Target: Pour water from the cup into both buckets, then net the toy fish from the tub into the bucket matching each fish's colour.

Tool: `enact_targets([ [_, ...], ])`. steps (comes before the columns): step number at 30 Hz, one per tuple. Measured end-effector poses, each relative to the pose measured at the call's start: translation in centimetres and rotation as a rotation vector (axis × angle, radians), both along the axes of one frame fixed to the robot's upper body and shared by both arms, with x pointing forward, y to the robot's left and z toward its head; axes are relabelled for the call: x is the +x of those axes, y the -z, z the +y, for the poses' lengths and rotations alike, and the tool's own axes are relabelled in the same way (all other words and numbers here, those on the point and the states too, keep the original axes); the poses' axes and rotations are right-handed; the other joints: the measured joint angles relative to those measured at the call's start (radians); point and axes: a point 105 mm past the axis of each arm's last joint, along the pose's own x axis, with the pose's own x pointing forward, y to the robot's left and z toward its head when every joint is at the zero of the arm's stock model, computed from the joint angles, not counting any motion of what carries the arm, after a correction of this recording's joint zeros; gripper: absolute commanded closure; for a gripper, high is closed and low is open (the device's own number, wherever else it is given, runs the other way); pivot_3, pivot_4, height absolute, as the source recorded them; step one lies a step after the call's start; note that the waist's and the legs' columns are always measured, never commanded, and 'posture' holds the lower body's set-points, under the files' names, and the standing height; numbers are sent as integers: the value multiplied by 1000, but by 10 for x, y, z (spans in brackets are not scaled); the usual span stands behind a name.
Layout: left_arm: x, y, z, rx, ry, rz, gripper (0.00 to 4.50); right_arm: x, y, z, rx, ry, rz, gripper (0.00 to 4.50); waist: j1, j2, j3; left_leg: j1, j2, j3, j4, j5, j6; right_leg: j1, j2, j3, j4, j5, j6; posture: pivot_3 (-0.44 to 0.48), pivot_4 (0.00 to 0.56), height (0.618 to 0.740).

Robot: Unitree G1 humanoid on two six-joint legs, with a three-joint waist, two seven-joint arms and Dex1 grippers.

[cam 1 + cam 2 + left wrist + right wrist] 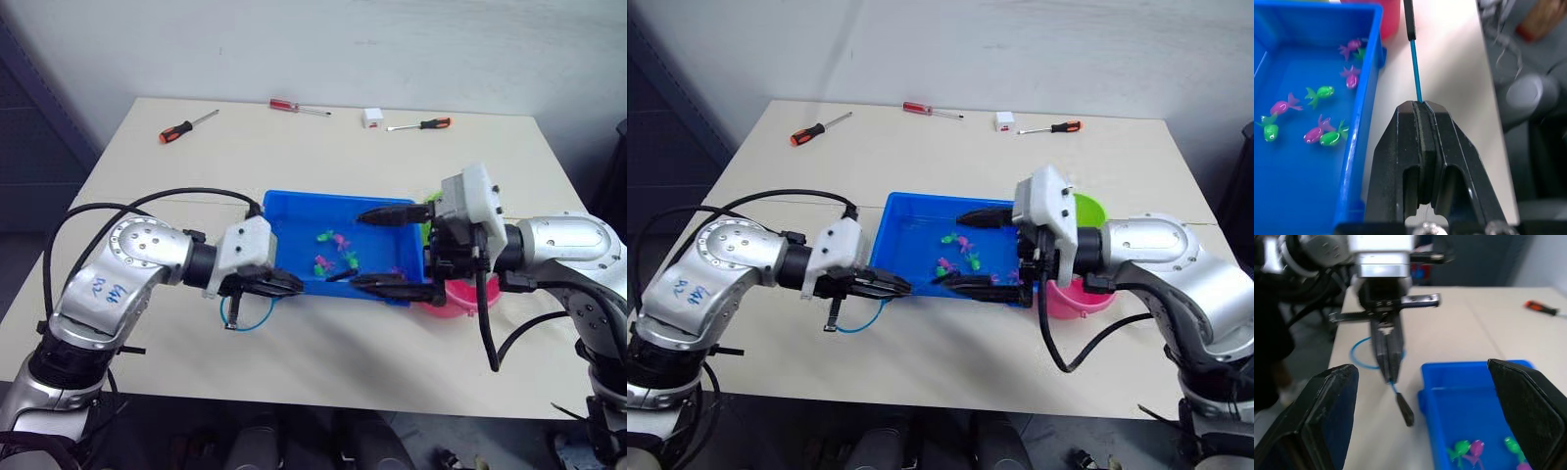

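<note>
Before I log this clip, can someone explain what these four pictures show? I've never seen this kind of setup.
It is a two-armed humanoid robot at a beige table. Two pictures come from cameras in its head, looking down over both arms; the other two come from a camera on each wrist, looking along that gripper's black fingers.

On the table sits a shallow bright blue plastic tub holding tiny green and pink toy fish. Beside it, by the right arm, stand a lime green bucket and a pink bucket. Three screwdrivers lie at the far edge.

The left gripper is shut on the thin handle of a small blue-rimmed hoop net. The right gripper is open over the tub, holding nothing.
</note>
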Motion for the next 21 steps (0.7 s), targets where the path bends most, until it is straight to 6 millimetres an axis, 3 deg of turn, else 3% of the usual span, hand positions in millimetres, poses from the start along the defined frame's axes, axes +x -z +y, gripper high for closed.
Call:
enact_targets([
  [3,3,2,-7,29,54,-51,4441,4,22,2,-134,-28,25,0,2,0,0,0,0,0,0,0,1,0,-1,0,-1,0,0,0,150,740],
  [6,9,1,-8,52,71,-95,4500,9,36,1,-198,-35,43,882,2,0,0,-1,0,0,0,0,1,0,-1,0,-2,0,0,0,150,740],
  [9,10,1,-11,49,93,-112,4500,13,42,2,-237,-30,21,2323,1,0,0,-1,0,0,0,0,1,-1,-1,0,-2,0,0,0,150,740],
  [19,11,1,-16,35,115,-109,4500,15,45,6,-238,-32,-5,2323,2,0,0,-1,0,0,1,0,1,0,-1,0,-1,0,0,0,150,740],
  [21,11,1,-17,32,116,-109,4500,15,45,7,-236,-31,-8,2850,2,0,0,-1,0,0,1,0,1,0,-1,0,-1,0,0,0,150,740],
])
